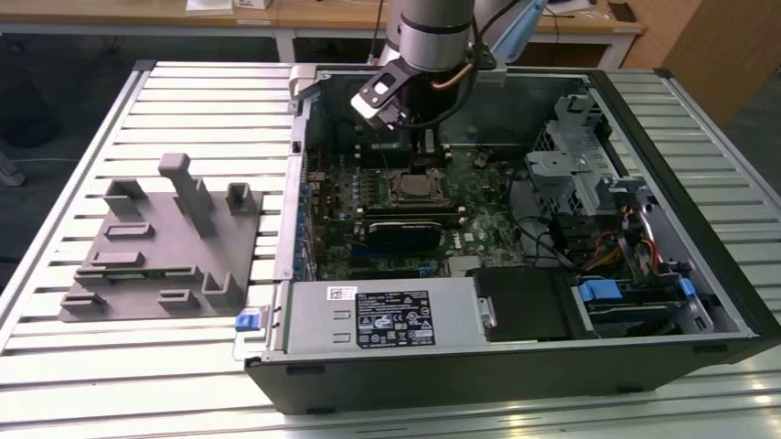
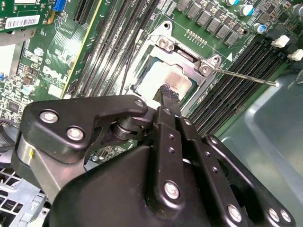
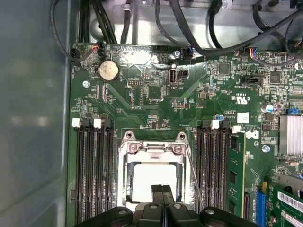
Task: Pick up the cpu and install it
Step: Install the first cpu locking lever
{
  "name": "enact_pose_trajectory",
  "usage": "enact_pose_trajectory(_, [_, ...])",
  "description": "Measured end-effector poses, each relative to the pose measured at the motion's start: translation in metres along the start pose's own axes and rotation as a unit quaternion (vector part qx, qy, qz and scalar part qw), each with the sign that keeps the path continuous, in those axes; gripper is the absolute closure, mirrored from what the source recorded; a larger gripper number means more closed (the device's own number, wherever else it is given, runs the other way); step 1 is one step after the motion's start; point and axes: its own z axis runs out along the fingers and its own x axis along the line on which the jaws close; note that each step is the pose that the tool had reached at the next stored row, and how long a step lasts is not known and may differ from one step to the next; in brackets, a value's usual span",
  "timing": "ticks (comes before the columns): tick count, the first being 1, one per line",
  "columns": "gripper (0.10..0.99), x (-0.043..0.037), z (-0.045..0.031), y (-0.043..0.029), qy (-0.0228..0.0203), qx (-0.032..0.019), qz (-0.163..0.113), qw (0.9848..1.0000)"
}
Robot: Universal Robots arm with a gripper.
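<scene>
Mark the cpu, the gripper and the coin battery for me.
cpu [image 3: 151,174], first wrist view, middle of its pale top.
gripper [image 3: 162,188], first wrist view, between its fingertips.
coin battery [image 3: 107,70], first wrist view, centre of its face.

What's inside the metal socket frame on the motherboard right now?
The cpu lies inside the socket frame, silvery top up. In the first wrist view the gripper, fingertips together, covers part of it. Whatever lies beneath the chip is hidden.

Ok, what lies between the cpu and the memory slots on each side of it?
In the first wrist view the socket's metal frame separates the cpu from both banks of memory slots; a thin lever rod runs along one side.
</scene>
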Motion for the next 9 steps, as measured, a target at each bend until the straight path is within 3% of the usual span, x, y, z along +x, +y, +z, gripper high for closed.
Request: enact_pose_trajectory(9, [0.980, -0.0002, -0.0058, 0.0001, 0.0000, 0.0000, 0.000, 1.0000])
